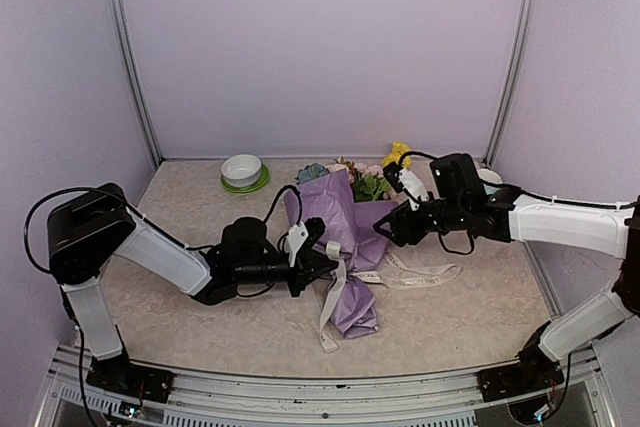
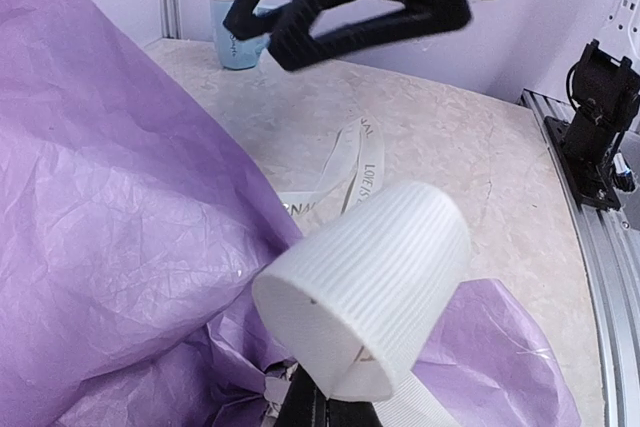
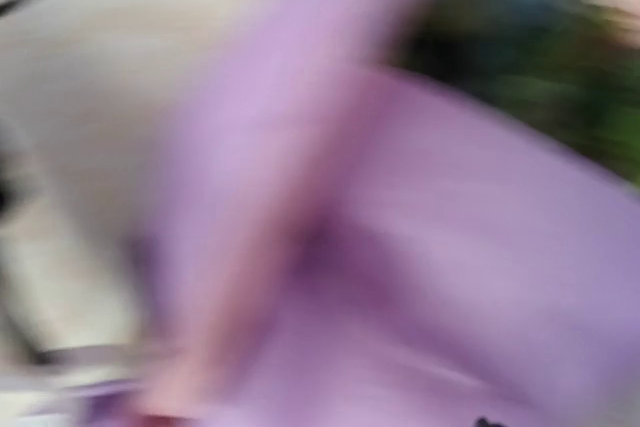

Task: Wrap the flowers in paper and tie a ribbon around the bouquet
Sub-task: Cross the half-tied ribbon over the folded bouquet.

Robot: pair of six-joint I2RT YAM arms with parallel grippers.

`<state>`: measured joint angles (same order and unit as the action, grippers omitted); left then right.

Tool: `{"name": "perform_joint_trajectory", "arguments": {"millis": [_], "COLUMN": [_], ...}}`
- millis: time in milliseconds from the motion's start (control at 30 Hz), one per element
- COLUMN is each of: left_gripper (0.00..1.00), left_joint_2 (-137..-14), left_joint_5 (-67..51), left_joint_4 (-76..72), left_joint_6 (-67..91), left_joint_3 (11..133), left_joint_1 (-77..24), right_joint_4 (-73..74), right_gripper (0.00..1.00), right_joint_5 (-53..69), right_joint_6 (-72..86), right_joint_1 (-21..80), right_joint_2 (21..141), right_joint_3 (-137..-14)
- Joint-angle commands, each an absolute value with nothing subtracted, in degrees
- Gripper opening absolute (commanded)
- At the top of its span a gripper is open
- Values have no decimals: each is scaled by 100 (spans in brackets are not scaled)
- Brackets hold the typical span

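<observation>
The left gripper (image 1: 320, 250) is clamping shut, apparently on the ribbon (image 2: 365, 277), which is looping up straight off its fingers. It is sitting against the left side of the bouquet (image 1: 335, 212), about midway along. The bouquet is lying on the table (image 1: 200, 197), its flowers (image 1: 370, 182) pointing away from the arms. The right gripper (image 1: 382, 229) is hanging released just beside the bouquet's right side.

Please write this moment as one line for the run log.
stage: tying ribbon | left tool: shut on ribbon | right tool: open, beside bouquet | bouquet: lying on table
</observation>
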<state>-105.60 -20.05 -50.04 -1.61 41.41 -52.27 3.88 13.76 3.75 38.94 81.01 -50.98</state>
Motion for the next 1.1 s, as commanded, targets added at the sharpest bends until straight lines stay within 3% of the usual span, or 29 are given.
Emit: {"name": "perform_joint_trajectory", "arguments": {"millis": [0, 167, 367, 500, 633, 833, 967, 1067], "left_gripper": [0, 0, 0, 0, 0, 0, 0, 0], "left_joint_2": [-10296, -10244, -10178, -10153, -10084, -10068, -10095, -10125], "left_joint_5": [-1698, -1596, -1403, -1356, -1272, -1213, -717, -450], "left_joint_4": [-5068, -5062, -5019, -4858, -4783, -4716, -4793, -4809], "left_joint_6": [-239, -305, -399, -506, -579, -719, -959, -1134], "left_joint_3": [4006, 3921, 3869, 3909, 3905, 3927, 3927, 3919], "left_joint_1": [-5353, -5387, -5471, -5530, -5557, -5583, -5765, -5921], "right_joint_4": [2135, 2359, 2274, 2228, 2205, 2927, 2450, 1645], "right_gripper": [65, 61, 50, 34, 0, 0, 0, 0], "right_joint_5": [-355, 797, 1024, 1148, 846, 404, 3219, 3674], "right_joint_6": [845, 788, 741, 801, 1011, 761, 143, 302], "right_joint_1": [3435, 3305, 3248, 3243, 3231, 3024, 3172, 3671], "right_joint_2": [8170, 9171, 10280, 10339, 9987, 8680, 7487, 7355], "right_joint_3": [-5538, -5848, -6172, -5945, -5670, -5701, -5851, -6347]}}
